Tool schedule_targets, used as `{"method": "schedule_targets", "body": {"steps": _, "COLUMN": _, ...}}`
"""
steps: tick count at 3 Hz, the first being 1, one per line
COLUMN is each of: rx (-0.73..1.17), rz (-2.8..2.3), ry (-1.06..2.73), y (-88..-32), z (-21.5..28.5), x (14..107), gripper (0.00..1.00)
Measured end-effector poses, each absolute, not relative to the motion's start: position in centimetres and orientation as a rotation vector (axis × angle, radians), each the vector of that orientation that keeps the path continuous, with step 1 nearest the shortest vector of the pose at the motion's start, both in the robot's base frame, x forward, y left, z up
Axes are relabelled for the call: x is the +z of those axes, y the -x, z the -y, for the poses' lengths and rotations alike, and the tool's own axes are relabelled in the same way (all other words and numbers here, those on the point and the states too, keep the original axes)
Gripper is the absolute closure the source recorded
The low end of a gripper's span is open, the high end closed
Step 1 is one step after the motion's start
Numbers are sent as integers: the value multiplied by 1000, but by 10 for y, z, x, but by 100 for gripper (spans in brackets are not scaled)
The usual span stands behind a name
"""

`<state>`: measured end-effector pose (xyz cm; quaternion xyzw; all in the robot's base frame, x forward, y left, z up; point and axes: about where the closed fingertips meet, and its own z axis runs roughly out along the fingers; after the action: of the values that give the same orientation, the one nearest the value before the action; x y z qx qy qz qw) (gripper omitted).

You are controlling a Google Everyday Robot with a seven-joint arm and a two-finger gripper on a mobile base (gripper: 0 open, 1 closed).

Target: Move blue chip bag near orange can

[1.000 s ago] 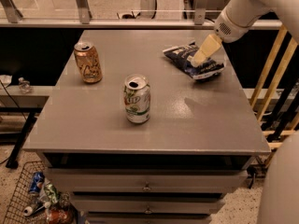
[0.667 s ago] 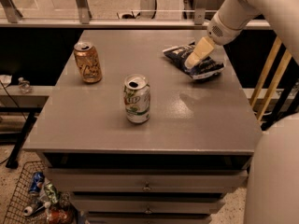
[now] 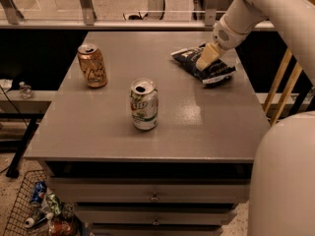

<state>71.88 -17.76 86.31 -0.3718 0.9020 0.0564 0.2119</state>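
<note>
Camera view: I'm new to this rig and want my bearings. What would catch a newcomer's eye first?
The big white arm reaches in from the upper right, its gripper at the blue chip bag on the far right of the table. Two upright cans stand apart from it: the orange can at far left, a white-and-green can near the middle.

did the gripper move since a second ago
Yes. Against the blue chip bag, which has not shifted, the gripper has come slightly down and to the left in the view, and is now over the bag's middle.
</note>
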Motion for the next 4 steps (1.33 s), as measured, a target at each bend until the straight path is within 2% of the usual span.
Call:
{"method": "schedule_targets", "body": {"steps": 2, "rx": 267, "rz": -2334, "ry": 1104, "y": -724, "z": 154, "x": 895, "gripper": 87}}
{"method": "schedule_targets", "body": {"steps": 3, "rx": 277, "rz": -2197, "ry": 1163, "y": -728, "z": 136, "x": 927, "gripper": 100}}
{"method": "schedule_targets", "body": {"steps": 4, "rx": 285, "rz": -2202, "ry": 1165, "y": -728, "z": 129, "x": 922, "gripper": 100}}
